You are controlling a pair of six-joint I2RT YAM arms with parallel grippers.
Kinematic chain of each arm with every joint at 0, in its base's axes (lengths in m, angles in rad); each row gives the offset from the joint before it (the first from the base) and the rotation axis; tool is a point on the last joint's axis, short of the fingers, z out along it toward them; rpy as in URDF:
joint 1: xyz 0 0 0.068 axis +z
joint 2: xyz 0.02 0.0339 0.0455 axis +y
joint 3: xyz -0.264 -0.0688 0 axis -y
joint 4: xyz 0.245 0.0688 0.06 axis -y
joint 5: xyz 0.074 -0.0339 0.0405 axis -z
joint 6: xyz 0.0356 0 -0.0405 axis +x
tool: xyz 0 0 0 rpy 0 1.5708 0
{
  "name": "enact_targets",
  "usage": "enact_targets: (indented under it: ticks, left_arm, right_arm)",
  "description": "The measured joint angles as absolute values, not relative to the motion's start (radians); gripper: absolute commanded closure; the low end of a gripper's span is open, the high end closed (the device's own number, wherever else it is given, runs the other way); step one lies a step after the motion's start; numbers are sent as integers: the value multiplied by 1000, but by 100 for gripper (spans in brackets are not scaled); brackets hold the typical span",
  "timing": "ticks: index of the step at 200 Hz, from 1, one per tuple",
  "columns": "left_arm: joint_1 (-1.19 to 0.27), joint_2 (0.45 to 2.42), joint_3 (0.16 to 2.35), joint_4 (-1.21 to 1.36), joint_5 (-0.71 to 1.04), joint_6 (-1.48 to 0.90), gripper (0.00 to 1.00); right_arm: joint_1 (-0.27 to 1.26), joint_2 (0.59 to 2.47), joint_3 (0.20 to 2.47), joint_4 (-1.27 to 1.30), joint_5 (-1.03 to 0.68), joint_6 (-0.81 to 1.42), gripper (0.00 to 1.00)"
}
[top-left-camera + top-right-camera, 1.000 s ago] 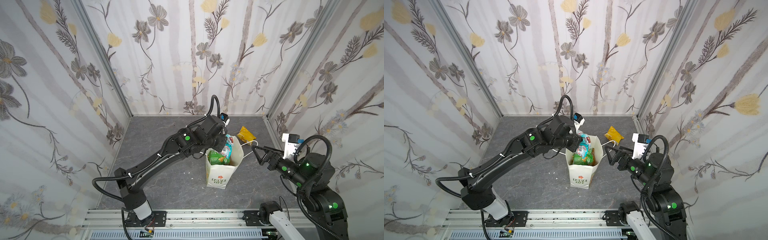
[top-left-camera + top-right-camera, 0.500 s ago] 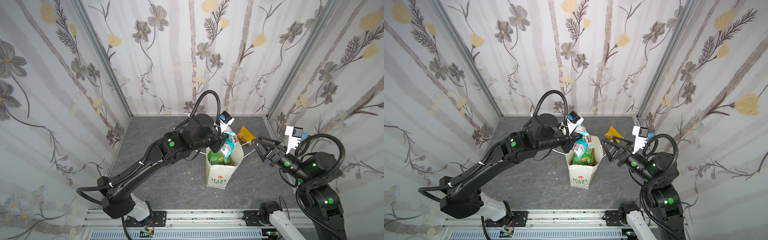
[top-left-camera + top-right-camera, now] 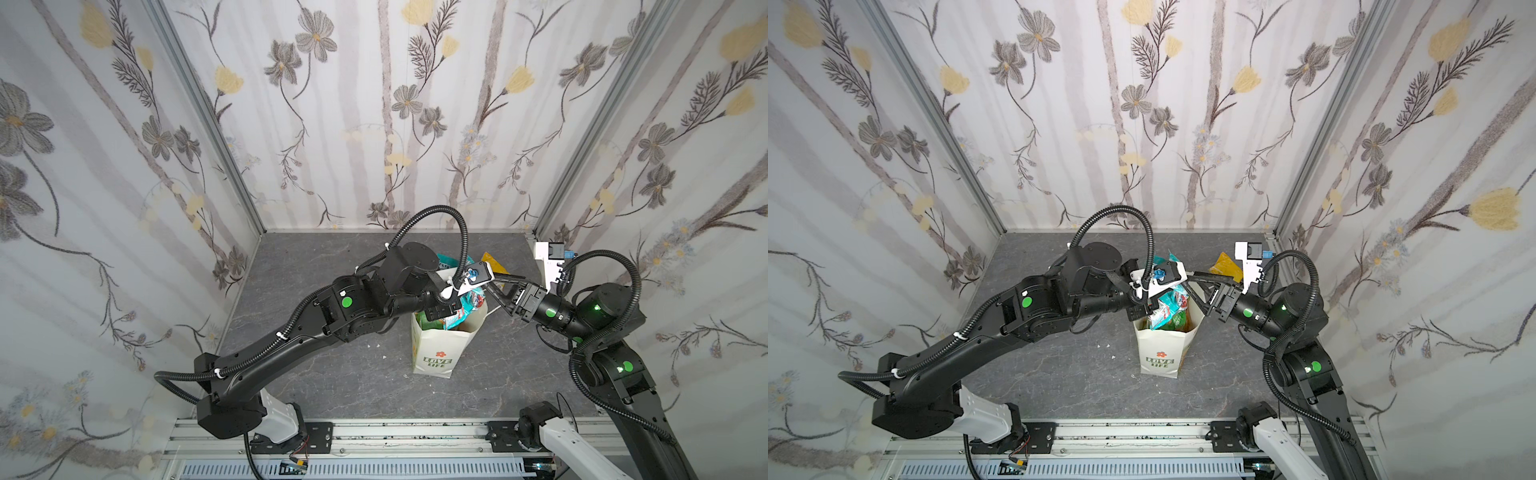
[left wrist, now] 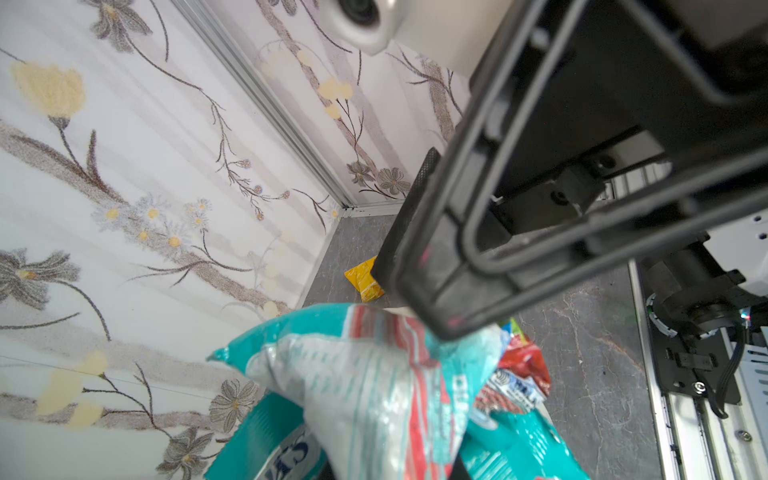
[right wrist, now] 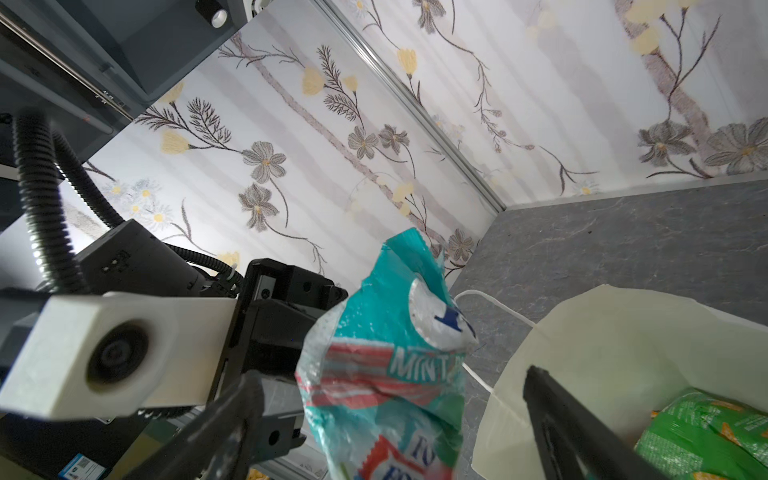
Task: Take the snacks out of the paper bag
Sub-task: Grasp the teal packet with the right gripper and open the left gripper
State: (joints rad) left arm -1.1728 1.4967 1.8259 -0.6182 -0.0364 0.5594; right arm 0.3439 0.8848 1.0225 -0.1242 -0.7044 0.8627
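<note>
Past the metal rail (image 3: 374, 432), the grey marbled surface (image 3: 332, 386) carries the paper bag (image 3: 436, 345), upright near the middle. My left gripper (image 3: 451, 309) is clamped on a teal packet (image 3: 467, 309) above its mouth; my right gripper (image 3: 496, 291) gapes wide around the same packet. Farther back, right, lies a yellow packet (image 3: 490, 259), before floral-papered walls (image 3: 374, 124).

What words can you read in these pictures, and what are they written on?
"LOVE LIFE": green print on the front of the paper bag.
"MINT": white letters on the teal packet in the right wrist view; the rest of the word is lost in a fold.
Letters lower on that packet: cut off, cannot be read.
Print on the green packet inside the bag: too small to read.
</note>
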Motion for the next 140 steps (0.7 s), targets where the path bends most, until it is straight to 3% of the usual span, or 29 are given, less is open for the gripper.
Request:
enact_targets:
  ticks: [48,79,100,140]
  left_arm:
    - [-1200,1523,1834,-616,-107,645,100]
    - [-1204,1530,1835,-617,-147,666,100]
    - [-1205,1536,1836,-616,-169,666,85]
    - [-1207,1541,1837,-611,-202,665,65]
  right_arm:
    - [411,927,1021,-92,-669,871,39]
    - [428,937,1016,-80,-636,874,49]
    - [432,942,1015,-78,-617,881,59]
    - [434,945,1015,-71,-577,881,83]
